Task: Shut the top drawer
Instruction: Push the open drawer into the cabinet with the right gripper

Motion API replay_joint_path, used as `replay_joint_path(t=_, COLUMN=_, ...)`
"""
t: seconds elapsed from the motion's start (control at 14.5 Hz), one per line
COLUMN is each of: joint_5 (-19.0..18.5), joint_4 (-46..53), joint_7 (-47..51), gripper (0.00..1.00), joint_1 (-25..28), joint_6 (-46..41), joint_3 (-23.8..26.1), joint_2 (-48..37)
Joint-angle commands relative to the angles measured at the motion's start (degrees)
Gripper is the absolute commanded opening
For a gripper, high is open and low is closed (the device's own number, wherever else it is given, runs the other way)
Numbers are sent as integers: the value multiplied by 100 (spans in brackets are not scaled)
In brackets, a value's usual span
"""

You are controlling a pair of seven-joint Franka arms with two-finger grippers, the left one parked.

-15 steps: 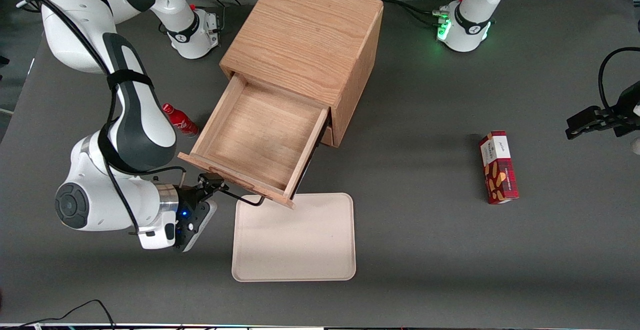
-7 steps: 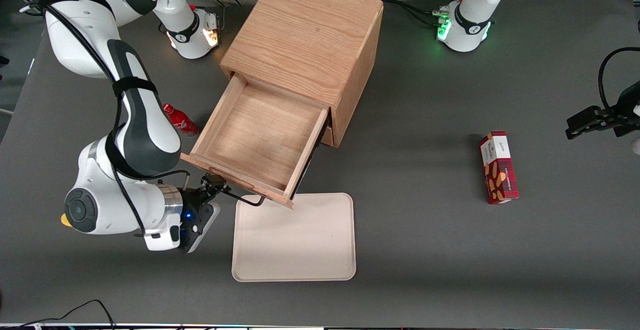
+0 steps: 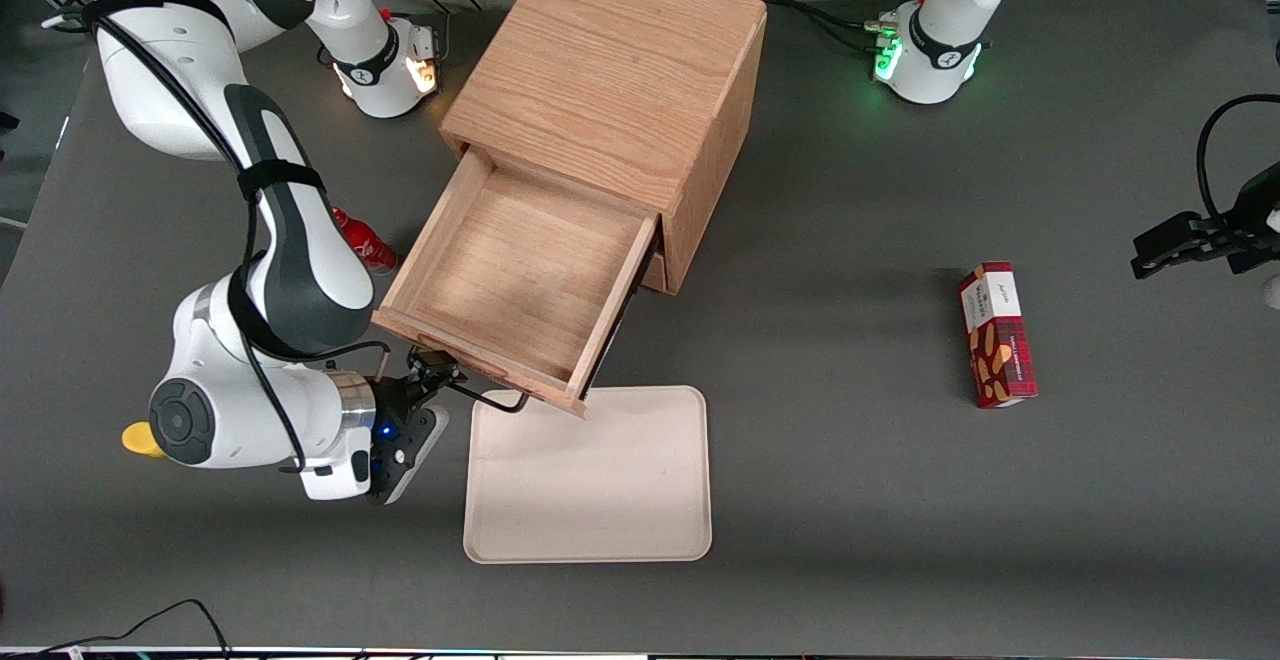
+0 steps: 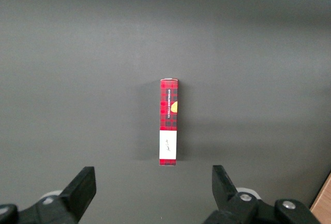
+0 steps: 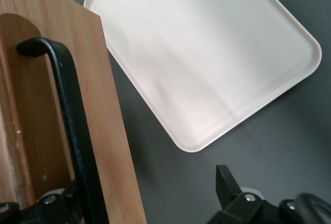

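Gripper [image 3: 432, 372] spread at top drawer [image 3: 512, 285] handle [image 5: 72, 115]

You get even, soft overhead light; the oak cabinet [image 3: 610, 80] casts a faint shadow on the grey table [image 3: 850, 500] toward the parked arm's end. Your white tray [image 5: 207, 53] reads bright, nearly washed out, up close. The gripper [image 5: 150, 203] at the black handle [image 5: 72, 120] looks slightly soft.

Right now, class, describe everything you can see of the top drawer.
The top drawer is a light oak box, pulled well out of the cabinet and empty. Its flat front panel carries a thin black wire handle, overhanging the white tray. The gripper, fingers apart, sits at the handle's end, one finger against the panel.
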Motion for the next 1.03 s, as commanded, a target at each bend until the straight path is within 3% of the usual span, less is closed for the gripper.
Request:
replay_joint_path(t=0.0, joint_5=-125, joint_4=-132, joint_7=-61, gripper=100, joint_1=36, joint_6=210, joint_3=-17, joint_2=-45)
replay_joint_path(t=0.41, joint_5=-134, joint_4=-606, joint_7=-43, gripper=100, joint_1=159, joint_6=359, joint_3=-17, joint_2=-325)
replay_joint_path(t=0.96, joint_5=-125, joint_4=-1933, joint_7=-52, gripper=100, joint_1=176, joint_6=904, joint_3=-17, joint_2=-1125)
